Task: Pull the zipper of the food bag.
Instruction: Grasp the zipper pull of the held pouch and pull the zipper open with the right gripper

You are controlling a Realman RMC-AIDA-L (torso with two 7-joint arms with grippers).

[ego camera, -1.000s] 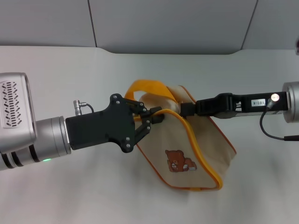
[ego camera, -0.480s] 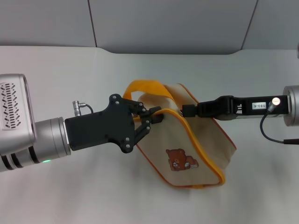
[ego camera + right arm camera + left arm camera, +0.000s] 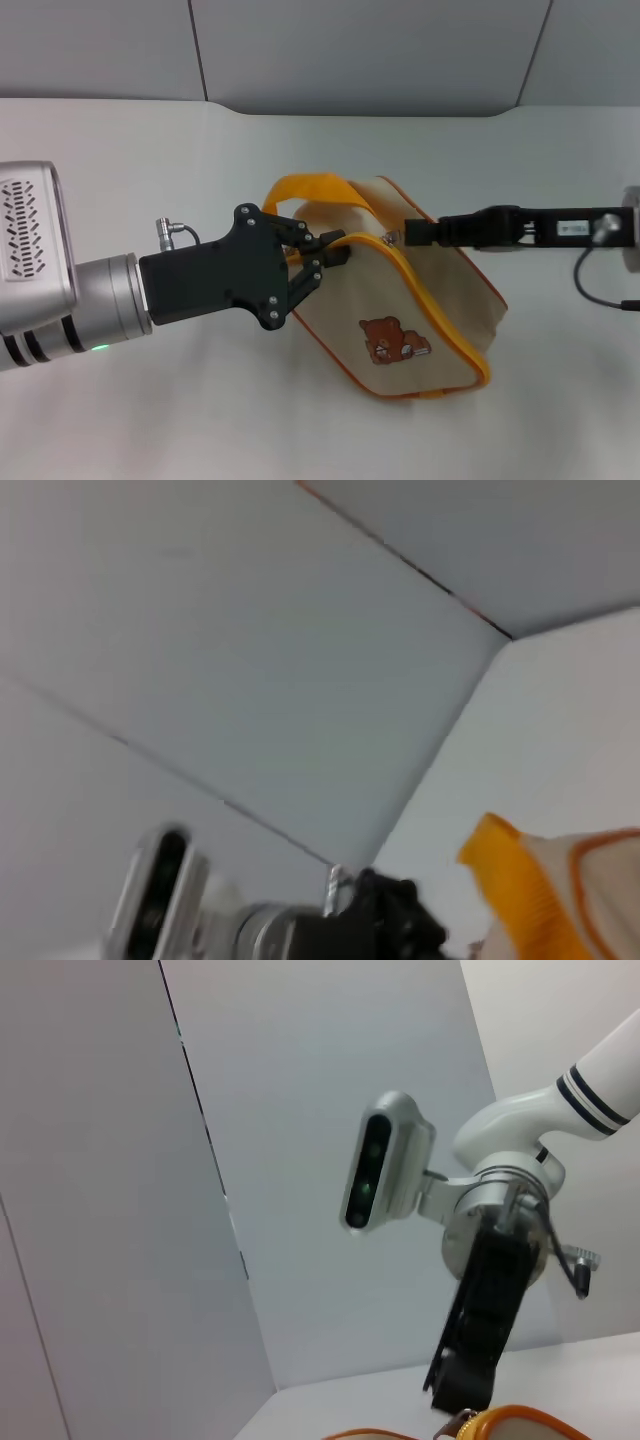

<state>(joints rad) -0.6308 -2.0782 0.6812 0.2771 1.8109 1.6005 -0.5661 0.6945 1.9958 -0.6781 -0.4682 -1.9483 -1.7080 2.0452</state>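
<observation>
The beige food bag point(image 3: 420, 310), with its brown bear patch point(image 3: 393, 340) and yellow loop handle point(image 3: 310, 188), lies on the white table. The yellow-orange zipper point(image 3: 430, 300) runs along its top edge. My left gripper point(image 3: 328, 254) is shut on the bag's edge at the left end of the zip track. My right gripper point(image 3: 408, 233) reaches in from the right and is shut just to the right of the small silver pull tab point(image 3: 392, 238). The right gripper also shows in the left wrist view point(image 3: 465, 1385) above a strip of the bag point(image 3: 515, 1422). The bag's yellow trim point(image 3: 520, 890) shows in the right wrist view.
The white table point(image 3: 150, 150) runs back to a grey panelled wall point(image 3: 350, 50). A cable point(image 3: 590, 280) hangs from the right wrist. The robot's right wrist camera point(image 3: 385, 1160) shows in the left wrist view.
My right gripper has drawn back to the right. The bag's right side has shifted slightly right and up. The left gripper has stayed put.
</observation>
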